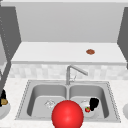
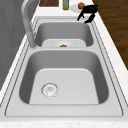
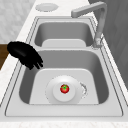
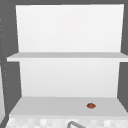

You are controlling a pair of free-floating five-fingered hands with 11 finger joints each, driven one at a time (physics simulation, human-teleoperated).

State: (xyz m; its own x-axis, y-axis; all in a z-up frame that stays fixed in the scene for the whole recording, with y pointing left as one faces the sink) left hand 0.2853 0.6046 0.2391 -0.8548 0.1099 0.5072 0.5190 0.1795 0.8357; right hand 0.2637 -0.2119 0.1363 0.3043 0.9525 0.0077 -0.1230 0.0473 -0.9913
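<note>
The right basin of the sink (image 3: 105, 82) holds a white plate (image 3: 75, 96) with a tomato (image 3: 64, 88); the right hand (image 3: 25, 55) hovers above, fingers relaxed, grasping nothing.

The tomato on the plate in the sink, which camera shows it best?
The right side view: the tomato sits unobstructed, centred on the white plate. The front view shows it partly beside the right hand; the left side view shows it far off, low behind the basin divider.
</note>
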